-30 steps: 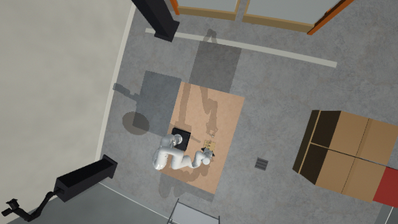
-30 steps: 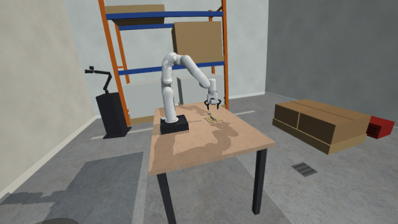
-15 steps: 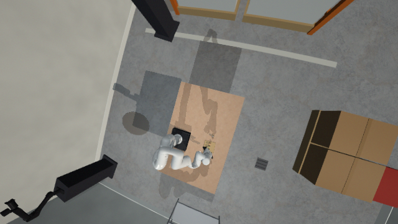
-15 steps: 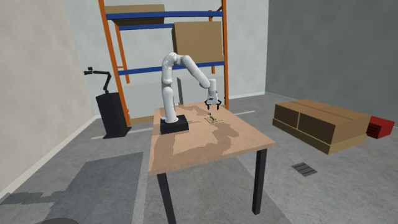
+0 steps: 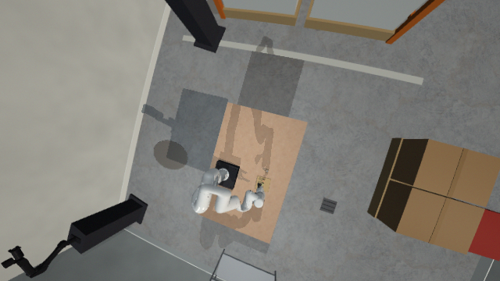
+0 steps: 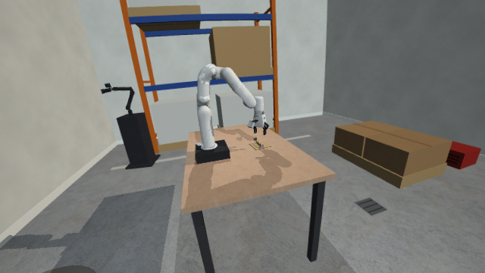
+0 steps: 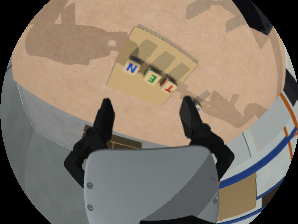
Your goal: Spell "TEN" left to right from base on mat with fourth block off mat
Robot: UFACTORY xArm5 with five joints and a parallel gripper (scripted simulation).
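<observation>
Three letter blocks in a row on our tan mat (image 5: 267, 189) (image 6: 268, 144) (image 7: 135, 89), blue N (image 7: 132, 67), green E (image 7: 152, 77), red T (image 7: 169, 87), our pincer (image 5: 259, 186) (image 6: 261, 133) (image 7: 147, 105) wide apart above the worktop (image 5: 287, 144) (image 6: 242, 178) (image 7: 55, 82).

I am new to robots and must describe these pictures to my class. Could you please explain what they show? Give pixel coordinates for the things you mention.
One white jointed robot arm (image 5: 223, 199) (image 6: 204, 125) stands on a wooden table (image 5: 289, 136) (image 6: 242, 182). The first picture looks down from above, the second from the side, the third from the arm's wrist. There, on a flat tan mat (image 7: 131, 92), lie three small pale cubes with letters: blue N (image 7: 132, 68), green E (image 7: 152, 77), red T (image 7: 169, 87). The black-fingered pincer (image 5: 259, 185) (image 6: 260, 130) (image 7: 147, 105) is open, holding nothing.
</observation>
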